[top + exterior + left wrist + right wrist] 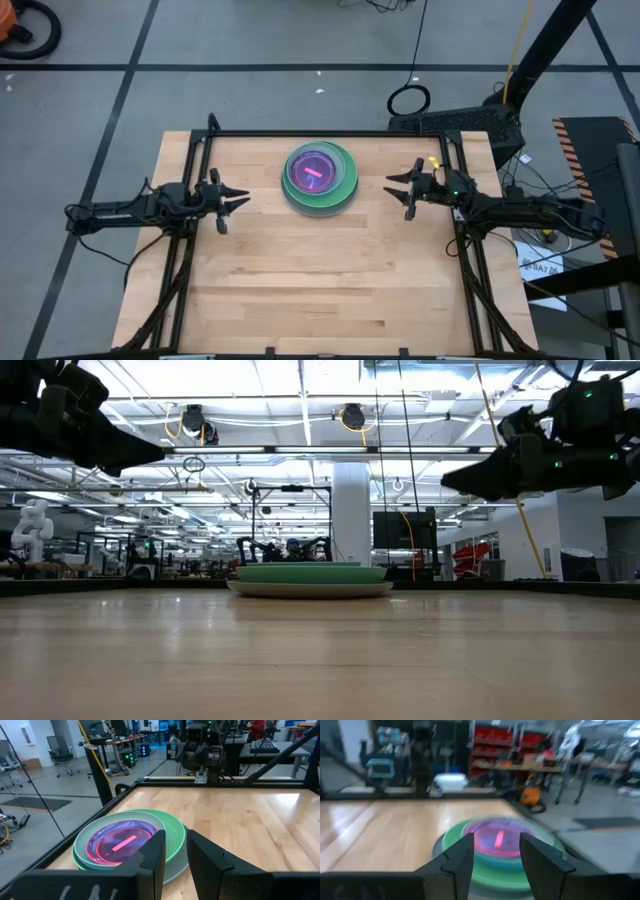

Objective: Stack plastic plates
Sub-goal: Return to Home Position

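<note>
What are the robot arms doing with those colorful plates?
Right now they are not holding anything. The plastic plates sit in one stack near the far middle of the wooden table, big grey and green ones underneath and a pink one on top. The left gripper and the right gripper hang above the table on either side of the stack, both open and not touching it. The stacking looks finished.
</note>
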You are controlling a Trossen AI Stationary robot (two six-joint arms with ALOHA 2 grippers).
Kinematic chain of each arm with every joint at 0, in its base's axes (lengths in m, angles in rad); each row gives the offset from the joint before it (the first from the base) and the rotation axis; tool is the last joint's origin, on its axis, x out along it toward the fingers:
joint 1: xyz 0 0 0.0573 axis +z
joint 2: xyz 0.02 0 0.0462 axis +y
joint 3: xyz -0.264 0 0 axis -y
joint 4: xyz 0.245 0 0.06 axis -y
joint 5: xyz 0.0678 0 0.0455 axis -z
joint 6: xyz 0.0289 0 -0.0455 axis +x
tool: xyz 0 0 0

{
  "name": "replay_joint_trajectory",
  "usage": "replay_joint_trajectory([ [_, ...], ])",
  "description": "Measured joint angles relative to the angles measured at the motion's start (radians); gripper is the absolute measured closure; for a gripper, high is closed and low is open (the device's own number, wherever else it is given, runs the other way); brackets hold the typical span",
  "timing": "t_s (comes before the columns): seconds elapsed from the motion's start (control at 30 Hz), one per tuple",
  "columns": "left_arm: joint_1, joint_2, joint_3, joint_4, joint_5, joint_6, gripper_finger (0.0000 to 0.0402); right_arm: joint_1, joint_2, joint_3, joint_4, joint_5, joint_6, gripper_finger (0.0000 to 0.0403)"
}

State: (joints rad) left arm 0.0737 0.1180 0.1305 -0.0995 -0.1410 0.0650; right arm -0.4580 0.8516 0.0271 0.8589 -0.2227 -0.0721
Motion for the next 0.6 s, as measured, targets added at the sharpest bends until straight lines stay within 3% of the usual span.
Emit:
replay_joint_trajectory([
  [0.3, 0.043, -0.001, -0.003, -0.023, -0.015, 0.027, 0.0316, 0.0, -0.061, -0.009, -0.038, 0.066, -0.082, 0.025],
  [0.4, 0.057, 0.0, -0.003, -0.048, -0.084, 0.029, 0.0316, 0.0, -0.059, -0.009, -0.052, 0.12, -0.095, 0.025],
  [0.5, 0.067, -0.001, 0.004, -0.054, -0.189, 0.029, 0.0316, 0.0, -0.059, -0.009, -0.082, 0.121, 0.004, 0.025],
  [0.6, 0.07, 0.0, 0.006, -0.054, -0.195, 0.027, 0.0316, 0.001, -0.057, -0.01, -0.163, 0.117, 0.088, 0.025],
])
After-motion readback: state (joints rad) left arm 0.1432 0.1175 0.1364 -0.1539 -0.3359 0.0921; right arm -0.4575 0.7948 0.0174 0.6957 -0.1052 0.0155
